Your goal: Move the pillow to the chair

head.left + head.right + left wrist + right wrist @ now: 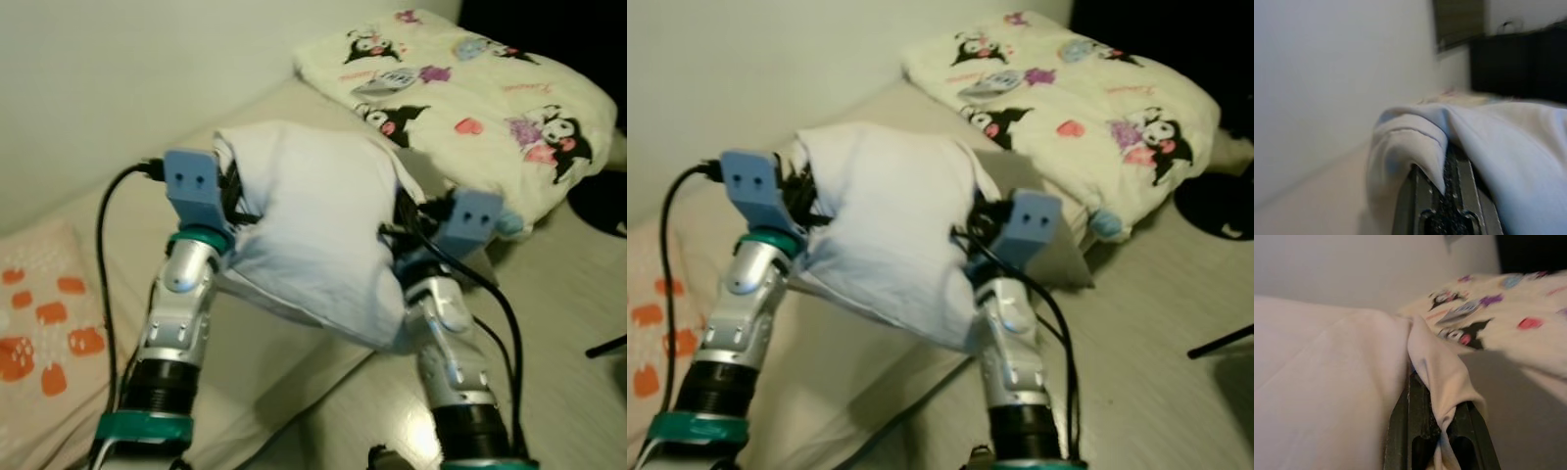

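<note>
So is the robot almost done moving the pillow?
Not yet. The pick-up looks done: the white pillow is lifted off the bed, pinched by the left gripper and right gripper on either side. Carrying is in hand. Still left: reaching the chair and setting it down.

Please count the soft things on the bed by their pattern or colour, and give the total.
Plain white pillow, held between both end effectors: 1
Cartoon-print blanket: 1
Cushion with orange shapes: 1
Total: 3
</note>
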